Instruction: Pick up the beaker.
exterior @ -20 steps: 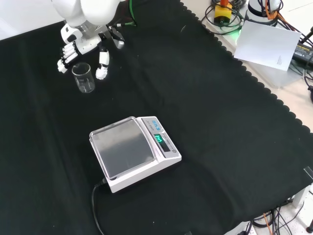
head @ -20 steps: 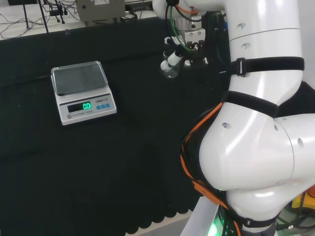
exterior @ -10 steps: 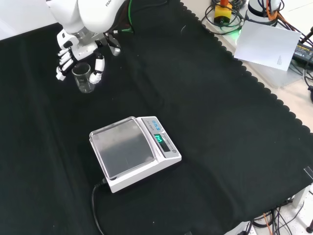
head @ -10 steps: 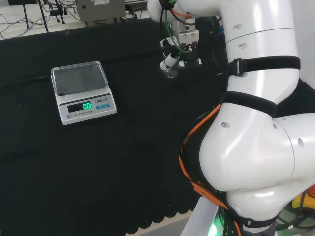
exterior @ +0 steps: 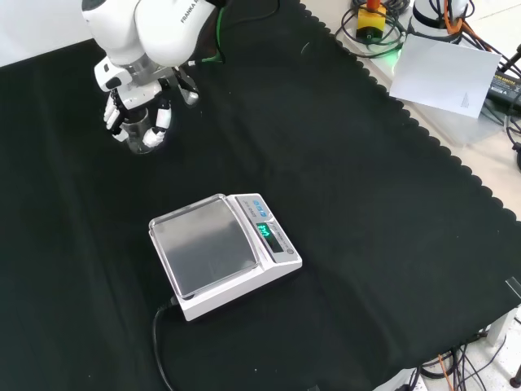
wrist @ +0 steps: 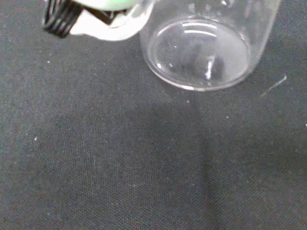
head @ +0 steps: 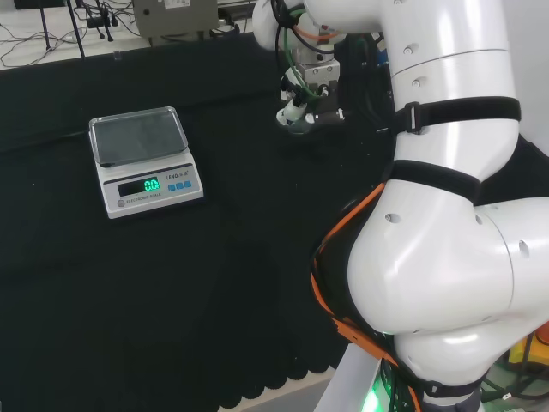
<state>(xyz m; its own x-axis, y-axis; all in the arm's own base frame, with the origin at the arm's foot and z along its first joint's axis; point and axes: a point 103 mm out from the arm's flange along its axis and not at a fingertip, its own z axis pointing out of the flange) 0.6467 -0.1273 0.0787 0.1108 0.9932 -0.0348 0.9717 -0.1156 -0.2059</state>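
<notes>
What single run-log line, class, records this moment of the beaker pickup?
stage: grasping | hand: fingers curled round beaker | beaker: upright on cloth, looks empty | scale: pan bare, display lit

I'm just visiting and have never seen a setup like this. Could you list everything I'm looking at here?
beaker: one, clear glass, standing on the cloth at the far left of the front view, between the robot hand's fingers.
scale: one, white with a grey pan and a lit green display, mid cloth.
black cloth: one, covers the bench.
white sheet: one, beyond the cloth's edge, top right of the front view.
robot arm: one, white.
robot hand: one, black and white, fingers closed around the beaker.
</notes>
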